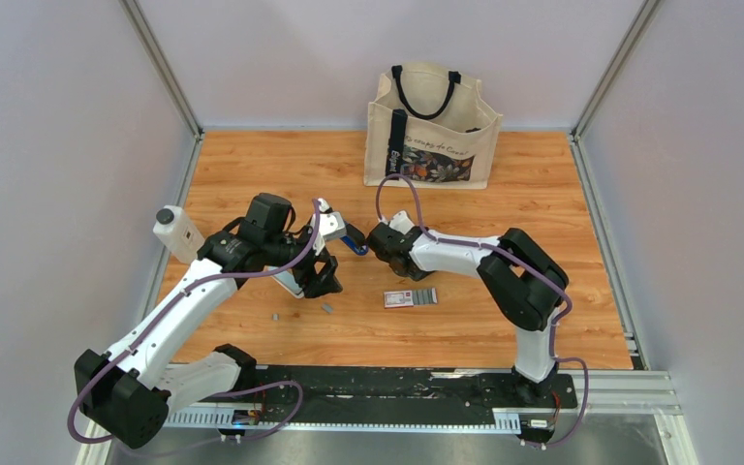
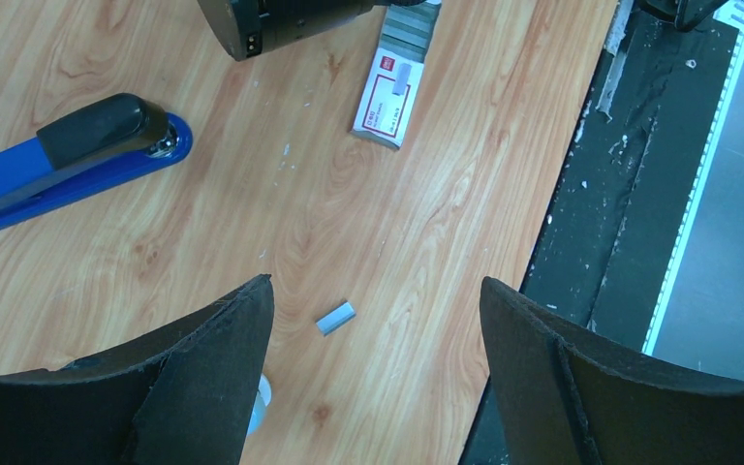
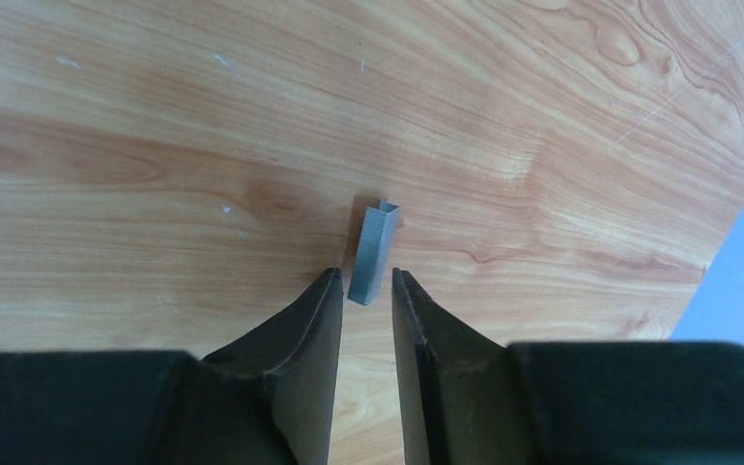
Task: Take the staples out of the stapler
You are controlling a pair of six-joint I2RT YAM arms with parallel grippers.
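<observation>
Nothing legible: script on the bag (image 1: 433,136), upper centre, red print on the box (image 2: 387,97) and the stapler (image 2: 68,160) label are too small.

The stapler (image 2: 70,165) runs off the left wrist view's left edge.

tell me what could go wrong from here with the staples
1. The right gripper may pinch the staples only by one end, at its very fingertips, so the strip may slip or snap apart.
2. A loose staple piece lies on the table under the open left gripper; it could be knocked away or left behind.
</observation>
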